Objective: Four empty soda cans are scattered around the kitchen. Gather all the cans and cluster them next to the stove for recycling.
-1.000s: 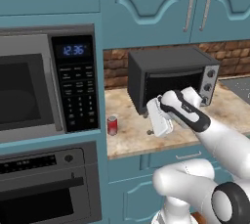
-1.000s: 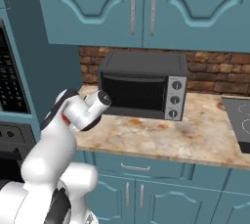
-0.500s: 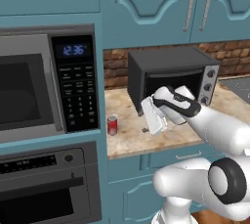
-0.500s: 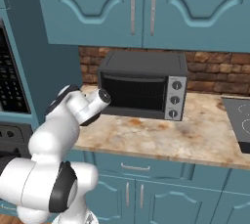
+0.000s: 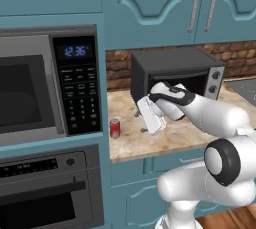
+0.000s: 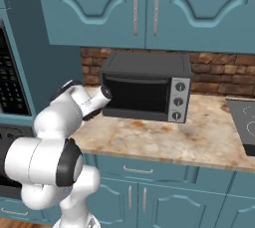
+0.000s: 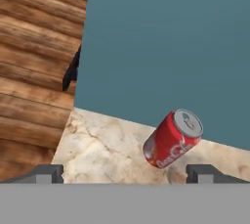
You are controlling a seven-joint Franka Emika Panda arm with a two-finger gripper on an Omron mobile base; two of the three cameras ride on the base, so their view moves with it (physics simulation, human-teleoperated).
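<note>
Red soda can (image 5: pixel 115 128) stands upright on counter (image 5: pixel 175 135) — silver top up.

The scene was a home kitchen: teal cabinets (image 6: pixel 144 8), a brick backsplash (image 6: pixel 219 72), a built-in microwave (image 5: pixel 47 85) above a wall oven (image 5: pixel 50 188), and a toaster oven (image 6: pixel 147 92) on the marble-patterned counter (image 6: pixel 164 140).

Teal cabinets (image 6: pixel 144 8), brick backsplash (image 6: pixel 219 72), marble counter (image 6: pixel 164 140), wood floor (image 7: pixel 34 71).
</note>
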